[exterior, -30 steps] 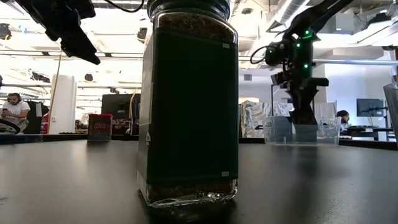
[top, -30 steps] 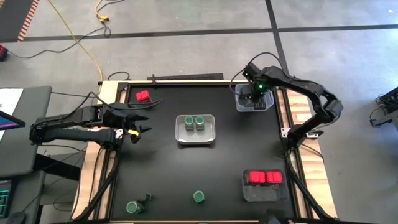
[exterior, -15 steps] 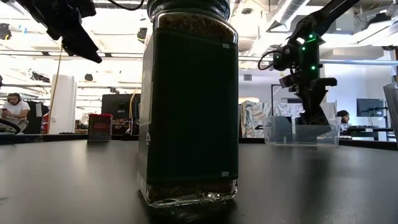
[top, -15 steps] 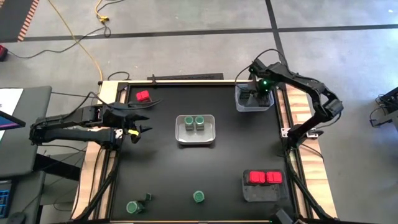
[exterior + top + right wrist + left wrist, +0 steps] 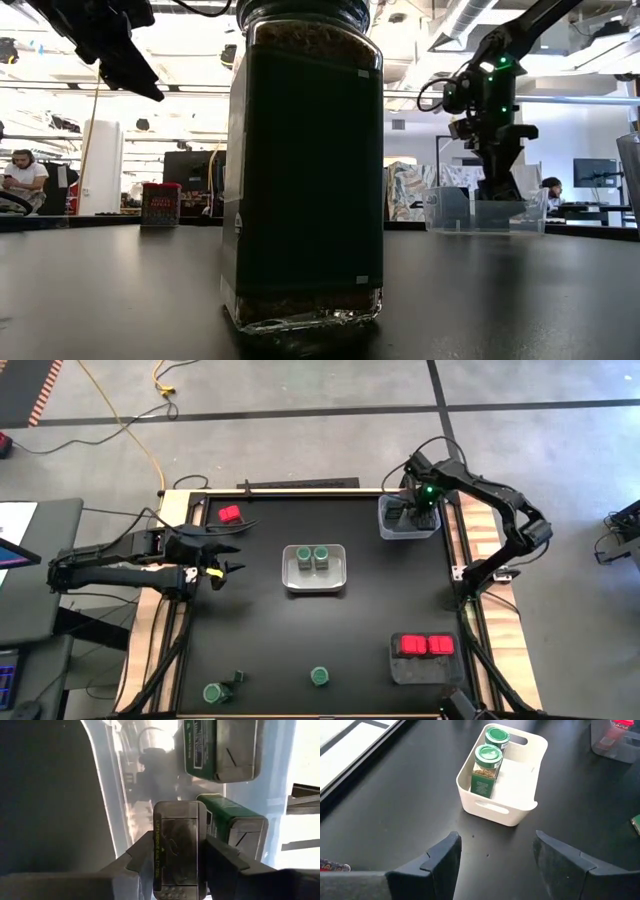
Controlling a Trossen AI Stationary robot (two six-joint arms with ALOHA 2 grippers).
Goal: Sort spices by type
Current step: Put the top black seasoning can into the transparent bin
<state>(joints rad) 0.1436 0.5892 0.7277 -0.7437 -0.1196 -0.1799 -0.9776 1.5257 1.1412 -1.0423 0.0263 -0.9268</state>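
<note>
My right gripper (image 5: 177, 851) is shut on a dark squarish tin (image 5: 176, 827) inside the clear tray (image 5: 408, 520) at the table's far right corner. Two more dark tins with greenish sides (image 5: 220, 747) (image 5: 232, 826) lie in that tray. My left gripper (image 5: 495, 862) hovers open over the left side of the table, left of the white tray (image 5: 315, 568), which holds two green-lidded jars (image 5: 486, 762). Two red boxes (image 5: 426, 645) sit in the grey tray. A lone red box (image 5: 230, 514) stands on its base at the far left. My right gripper pinches the dark tin between its two fingers (image 5: 142, 855), one on each long side (image 5: 159, 845) of the tin. The fingers come from above, pointing down into the clear tray. Whether the tin rests on the tray floor, I cannot tell.
Two green-lidded jars (image 5: 213, 692) (image 5: 319, 676) and a small dark tin (image 5: 238, 680) stand near the table's near edge; one jar (image 5: 305, 170) fills the low view. The grey tray (image 5: 420, 668) sits near right. People show in the room beyond.
My right gripper has shifted a little toward the table's right edge within the clear tray, still shut on the tin. The left arm has kept still.
</note>
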